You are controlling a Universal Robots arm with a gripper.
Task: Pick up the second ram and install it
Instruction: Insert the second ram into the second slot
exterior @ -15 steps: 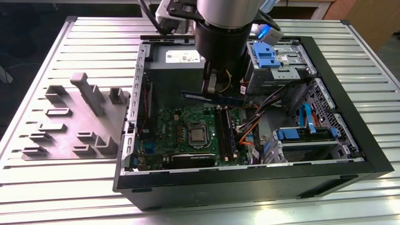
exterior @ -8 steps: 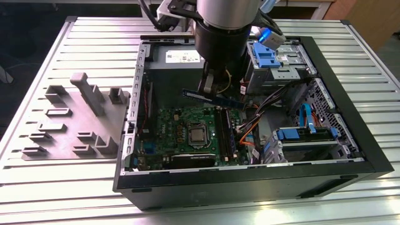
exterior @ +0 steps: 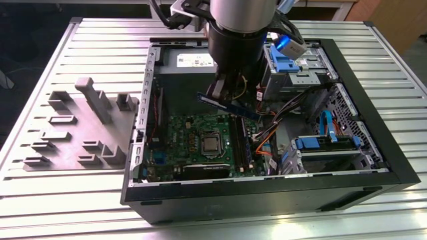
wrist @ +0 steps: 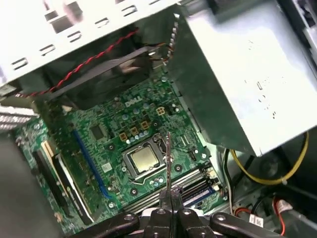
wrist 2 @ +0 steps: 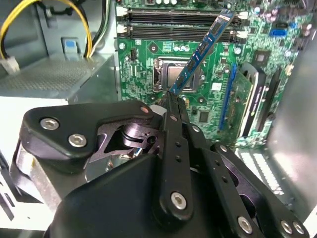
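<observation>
My gripper (exterior: 225, 97) is shut on the second ram (exterior: 228, 106), a thin dark blue-green strip held in the air inside the open computer case (exterior: 373, 165), above the green motherboard (exterior: 193, 131). In the second wrist view the ram (wrist 2: 200, 52) slants away from the closed fingers (wrist 2: 172, 111), over the processor socket (wrist 2: 173, 74) and towards the long black memory sockets (wrist 2: 178, 25). The first wrist view has the ram (wrist: 168, 158) edge-on, rising from the gripper (wrist: 170, 196) above the memory sockets (wrist: 190, 184). It touches no socket.
A grey power-supply box (exterior: 183, 75) sits at the case's far side, beside the gripper. Blue drive brackets (exterior: 327, 142) and loose cables (exterior: 267, 132) fill the exterior view's right part of the case. Grey holder blocks (exterior: 80, 130) stand on the slatted table (exterior: 67, 200), left of the case.
</observation>
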